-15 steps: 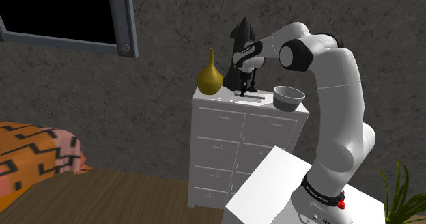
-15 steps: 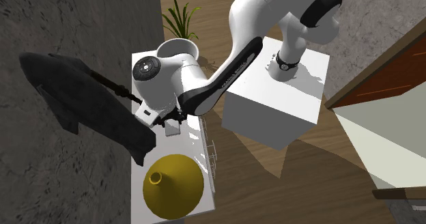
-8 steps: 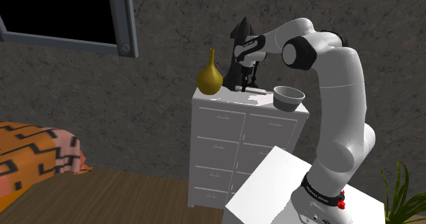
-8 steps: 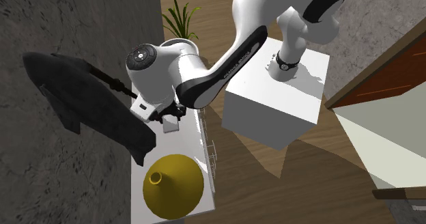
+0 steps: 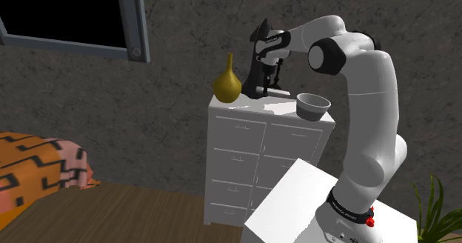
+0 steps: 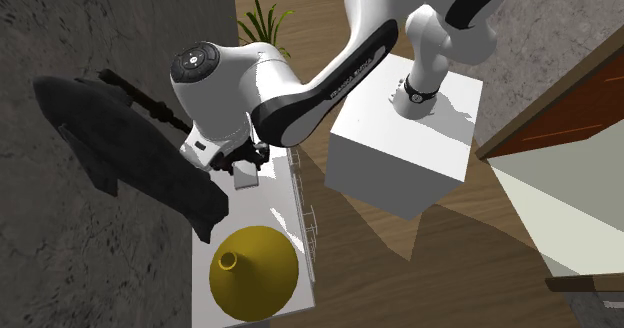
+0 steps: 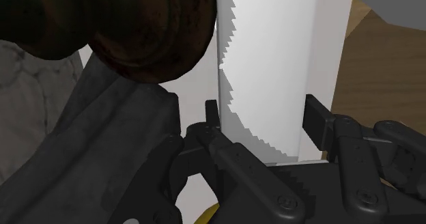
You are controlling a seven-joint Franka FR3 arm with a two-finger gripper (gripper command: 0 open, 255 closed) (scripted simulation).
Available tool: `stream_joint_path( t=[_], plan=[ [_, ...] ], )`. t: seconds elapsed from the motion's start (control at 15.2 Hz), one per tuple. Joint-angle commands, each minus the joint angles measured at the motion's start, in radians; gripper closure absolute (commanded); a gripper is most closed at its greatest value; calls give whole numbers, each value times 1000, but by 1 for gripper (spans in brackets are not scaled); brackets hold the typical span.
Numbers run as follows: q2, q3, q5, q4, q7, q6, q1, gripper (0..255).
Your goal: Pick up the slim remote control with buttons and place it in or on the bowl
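Observation:
My black gripper [image 5: 267, 84] hangs just above the white dresser top [image 5: 244, 107], in front of a dark sculpture [image 5: 260, 40]. In the wrist view the fingers [image 7: 213, 117] clasp a long, plain white slab, the remote [image 7: 267, 52], which runs away from the hand. From above, the remote's white end [image 6: 247, 179] shows under the gripper [image 6: 246, 164], lifted off the dresser. The grey bowl [image 5: 313, 105] stands on the dresser's corner, toward the shoulder view's right of the gripper.
A yellow narrow-necked vase [image 5: 227, 84] [image 6: 252, 273] stands on the dresser's other end. The dark sculpture [image 6: 130, 156] lies close against the stone wall, right behind the hand. The white stand [image 6: 400, 156] sits beside the dresser. A plant [image 6: 262, 21] grows beyond it.
The gripper has risen off the dresser top with the white remote clasped in it, and the wrist and forearm have lifted with it. The bowl and vase have not moved.

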Motion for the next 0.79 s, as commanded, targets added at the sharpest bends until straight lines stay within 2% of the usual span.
stream_joint_path(
  t=[0.0,0.73],
  plan=[
    [-8,-2,-4,17,3,-23,1,255],
    [-20,-8,-12,148,12,-164,-9,255]
  ],
)
